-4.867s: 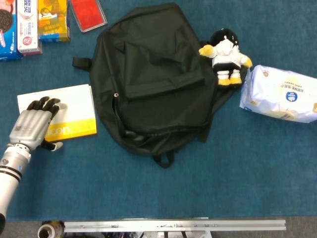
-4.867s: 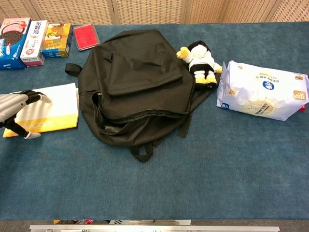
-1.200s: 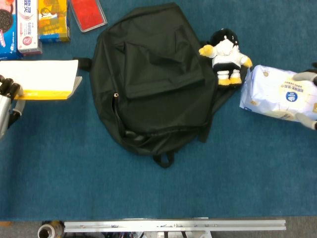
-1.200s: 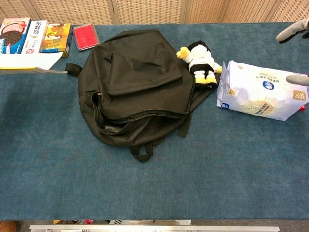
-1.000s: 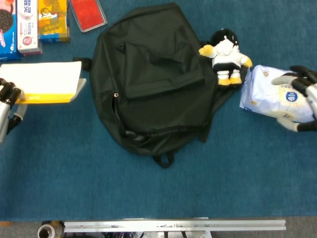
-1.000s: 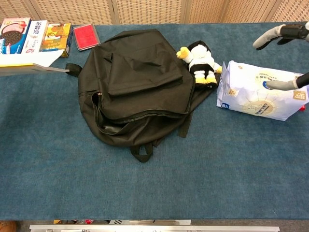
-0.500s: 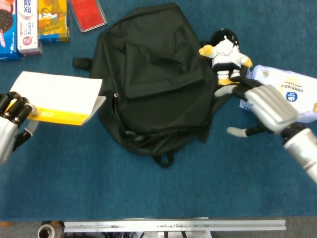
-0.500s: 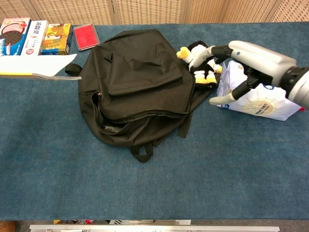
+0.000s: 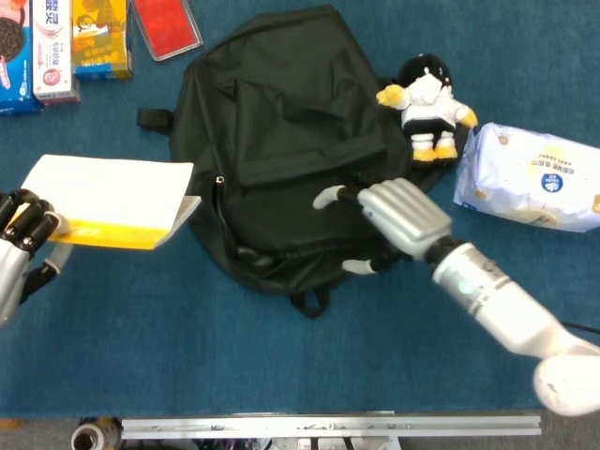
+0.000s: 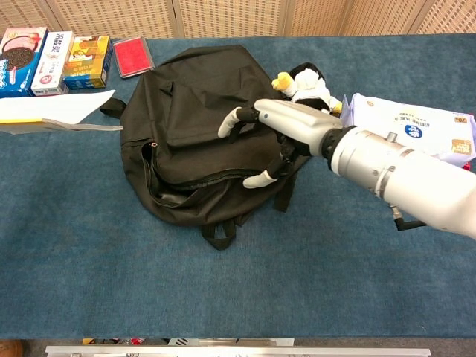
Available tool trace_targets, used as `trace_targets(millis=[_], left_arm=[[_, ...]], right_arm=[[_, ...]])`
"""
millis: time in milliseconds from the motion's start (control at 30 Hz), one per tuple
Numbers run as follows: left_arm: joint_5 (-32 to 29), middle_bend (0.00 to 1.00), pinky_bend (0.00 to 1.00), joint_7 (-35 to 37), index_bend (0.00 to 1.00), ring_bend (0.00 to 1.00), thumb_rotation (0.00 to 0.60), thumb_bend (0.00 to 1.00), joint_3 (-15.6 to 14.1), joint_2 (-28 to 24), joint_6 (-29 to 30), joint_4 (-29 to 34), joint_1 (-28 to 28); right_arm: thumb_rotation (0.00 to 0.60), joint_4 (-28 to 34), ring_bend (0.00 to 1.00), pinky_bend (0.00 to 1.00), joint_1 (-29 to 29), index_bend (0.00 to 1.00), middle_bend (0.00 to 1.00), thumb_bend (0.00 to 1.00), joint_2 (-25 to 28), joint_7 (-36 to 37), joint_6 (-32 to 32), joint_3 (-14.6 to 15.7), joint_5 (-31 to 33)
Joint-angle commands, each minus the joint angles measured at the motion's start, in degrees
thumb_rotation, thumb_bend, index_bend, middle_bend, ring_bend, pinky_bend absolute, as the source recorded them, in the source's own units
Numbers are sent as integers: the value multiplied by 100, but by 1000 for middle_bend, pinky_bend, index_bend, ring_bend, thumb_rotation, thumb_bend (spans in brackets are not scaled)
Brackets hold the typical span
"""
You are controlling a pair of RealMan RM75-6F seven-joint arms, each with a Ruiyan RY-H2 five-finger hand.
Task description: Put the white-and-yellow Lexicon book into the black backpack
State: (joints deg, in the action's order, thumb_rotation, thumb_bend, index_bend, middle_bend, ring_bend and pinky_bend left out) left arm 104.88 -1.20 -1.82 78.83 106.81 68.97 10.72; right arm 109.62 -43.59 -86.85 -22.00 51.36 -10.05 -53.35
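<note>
Blue table (image 9: 187,356), plush toy (image 9: 427,105) beside backpack (image 9: 291,141)

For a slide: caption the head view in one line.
Left hand holds the book beside the backpack while the right hand reaches over it.

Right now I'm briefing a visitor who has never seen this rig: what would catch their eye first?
Probably the right hand, fingers spread, reaching over the black backpack that lies mid-table. Next, the white-and-yellow book, held off the table by the left hand at the left edge, its corner near the backpack's zipper side. Then the plush toy beside the backpack's far right.
</note>
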Motion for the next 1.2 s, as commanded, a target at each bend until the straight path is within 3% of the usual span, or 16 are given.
trace_targets(millis=[33,400,767,933,1033,1100,1200], left_arm=[[-8,558,481,9,716,408,600,340,3,0,-18,0,-21],[-62,558,481,126,716,408,600,340,47,4,-31,-63,-113],[-71,558,485,251,716,408,600,340,111,12,-25,-117,-138],[-52,558,487,272,717,408,600,340,134,7,-34,-104,-125],[-41,558,490,312,717,408,600,340,146,-11,-35,-88,-118],[-39,558,493,353,717,408,600,340,147,-30,-51,-77,-110],[-10,558,495,380,717,408,600,340,152,-50,-42,-86,-99]], right_arm=[[600,-304,129,197,-265,286,337,118,-390,-361,130,-39,343],[600,-1075,133,197,-760,288,347,129,-1092,-944,399,-135,1026],[600,-1464,168,235,-859,339,382,189,-1319,-711,557,-390,1116],[600,-1656,222,309,-900,380,414,350,-1472,-593,635,-524,1123],[600,-1891,336,482,-960,462,477,557,-1627,-587,695,-582,1080],[600,-1984,442,648,-1010,557,550,694,-1691,-600,665,-640,1164],[600,-2086,555,796,-1113,661,629,809,-1767,-678,671,-762,1290]])
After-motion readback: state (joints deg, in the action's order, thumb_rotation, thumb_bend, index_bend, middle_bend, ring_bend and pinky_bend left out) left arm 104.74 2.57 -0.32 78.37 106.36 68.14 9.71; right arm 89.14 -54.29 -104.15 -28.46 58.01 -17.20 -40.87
